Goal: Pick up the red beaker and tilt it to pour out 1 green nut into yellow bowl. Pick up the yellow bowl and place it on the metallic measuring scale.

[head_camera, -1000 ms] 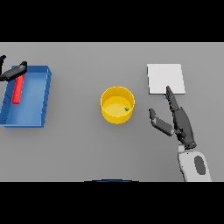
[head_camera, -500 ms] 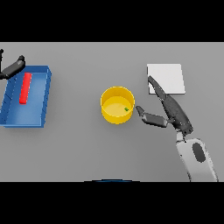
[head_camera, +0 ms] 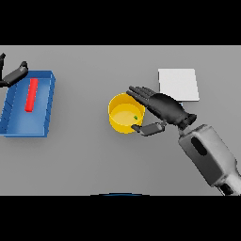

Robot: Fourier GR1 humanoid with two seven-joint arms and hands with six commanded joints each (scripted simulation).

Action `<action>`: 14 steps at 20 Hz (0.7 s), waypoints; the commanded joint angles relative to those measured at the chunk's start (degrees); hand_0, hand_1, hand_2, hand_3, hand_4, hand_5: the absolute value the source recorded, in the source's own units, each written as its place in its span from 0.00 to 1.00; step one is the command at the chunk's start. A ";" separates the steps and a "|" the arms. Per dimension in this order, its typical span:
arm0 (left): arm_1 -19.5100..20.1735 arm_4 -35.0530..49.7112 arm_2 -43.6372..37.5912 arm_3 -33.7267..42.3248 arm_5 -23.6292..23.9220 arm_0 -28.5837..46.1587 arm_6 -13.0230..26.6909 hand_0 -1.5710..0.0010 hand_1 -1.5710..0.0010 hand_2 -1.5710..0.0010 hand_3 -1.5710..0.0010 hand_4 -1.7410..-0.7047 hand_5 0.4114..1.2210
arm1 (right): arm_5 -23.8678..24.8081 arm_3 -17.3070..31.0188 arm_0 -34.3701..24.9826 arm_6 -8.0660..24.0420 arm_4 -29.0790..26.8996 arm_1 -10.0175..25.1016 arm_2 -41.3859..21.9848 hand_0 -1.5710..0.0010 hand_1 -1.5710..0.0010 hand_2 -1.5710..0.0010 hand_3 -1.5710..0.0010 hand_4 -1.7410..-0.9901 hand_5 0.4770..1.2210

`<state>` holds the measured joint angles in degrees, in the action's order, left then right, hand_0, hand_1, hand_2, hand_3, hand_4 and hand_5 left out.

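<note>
The right hand [head_camera: 165, 109] is reaching in from the lower right, its fingers [head_camera: 141, 92] stretched out and slightly fanned over the far right rim of the yellow bowl [head_camera: 123, 114], while the thumb [head_camera: 149, 128] is bent in low against the bowl's near right side. The bowl's right wall sits in the gap between those fingers and the thumb, so the hand looks cupped about it, though I cannot tell whether the fingers actually press on the rim or only hang just above it. Inside the bowl, just beneath the fingertips and a little ahead of the thumb, lies a small green nut [head_camera: 136, 117]. Behind the back of the hand, beyond the knuckles and to the right, the flat pale measuring scale [head_camera: 178, 84] lies on the grey table [head_camera: 94, 155], close to the hand but not touching the bowl. Well away on the other side, the left hand [head_camera: 13, 74] shows at the far left edge with its fingers held loosely straight and holding nothing. Just beside those fingers, toward the bowl, is a blue tray [head_camera: 46, 106], and the red beaker [head_camera: 31, 95] lies on its side inside it.
</note>
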<state>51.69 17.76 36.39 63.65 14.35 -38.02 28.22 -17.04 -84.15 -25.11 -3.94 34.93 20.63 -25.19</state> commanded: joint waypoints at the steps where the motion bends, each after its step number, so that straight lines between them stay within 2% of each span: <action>1: 0.21 0.33 -0.16 0.13 -0.23 0.58 -0.78 1.00 1.00 1.00 1.00 0.95 0.37 | -1.48 0.72 -1.44 -0.82 0.55 0.50 -1.05 1.00 1.00 1.00 1.00 0.67 0.19; 3: -0.16 0.39 -0.20 -0.84 -0.61 0.01 -0.19 1.00 1.00 1.00 1.00 0.95 0.38 | -3.48 2.40 -4.02 -1.41 2.26 0.95 -3.21 1.00 1.00 1.00 1.00 0.69 0.21; 7: 0.06 1.31 -1.08 -0.12 -0.03 0.91 -1.68 1.00 1.00 1.00 1.00 0.93 0.38 | -6.44 4.03 -6.17 -2.95 3.74 1.19 -6.16 1.00 1.00 1.00 1.00 0.70 0.23; 10: -0.35 1.60 -1.54 -1.10 -0.21 0.67 -2.86 1.00 1.00 1.00 1.00 0.92 0.39 | -6.63 6.54 -7.72 -3.98 5.18 0.91 -7.76 1.00 1.00 1.00 1.00 0.69 0.23; 14: -0.74 1.75 -1.51 -1.30 -0.58 0.10 -2.47 1.00 1.00 1.00 1.00 0.91 0.39 | -7.12 9.56 -9.42 -5.62 6.43 0.44 -9.54 1.00 1.00 1.00 1.00 0.66 0.25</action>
<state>50.95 19.51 34.87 62.35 13.78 -37.95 25.74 -24.14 -74.60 -34.55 -9.54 41.36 21.07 -34.72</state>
